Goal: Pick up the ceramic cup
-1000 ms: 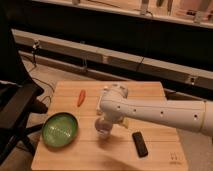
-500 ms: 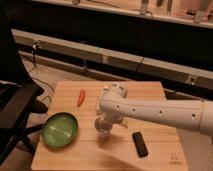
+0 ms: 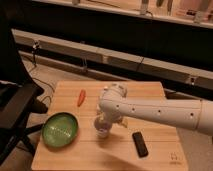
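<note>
The ceramic cup [image 3: 103, 132] is a small pale round cup standing on the wooden table [image 3: 145, 91], just right of the green plate. My gripper [image 3: 101, 123] comes down from the white arm's wrist right over the cup, open, with its tips still above the cup's top. The wrist hides most of the cup's rim. The cup rests on the table.
A green plate [image 3: 60, 130] lies left of the cup. An orange carrot-like piece [image 3: 80, 97] lies behind it. A black remote-like bar [image 3: 140, 144] lies at the right front. A dark chair [image 3: 17, 107] stands beside the table's left edge.
</note>
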